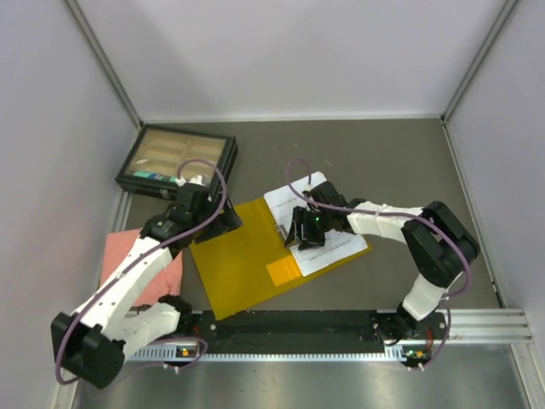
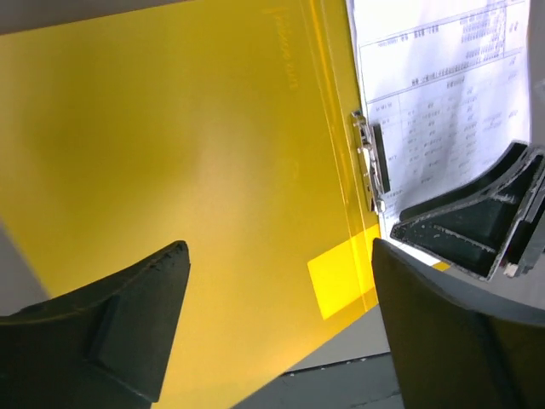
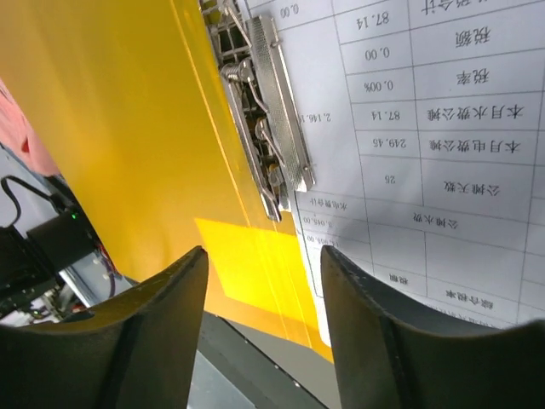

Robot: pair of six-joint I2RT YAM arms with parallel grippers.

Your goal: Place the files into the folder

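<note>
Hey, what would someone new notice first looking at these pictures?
The bright yellow-orange folder lying open mid-table, with white printed files on its right side beside a metal clip. The right pincer hovers open over the sheets, the left pincer open at the folder's far left corner.

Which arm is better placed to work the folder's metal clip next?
Right. The right end effector hangs at the metal clip on the files; the left end effector is out over the folder's open cover.
</note>
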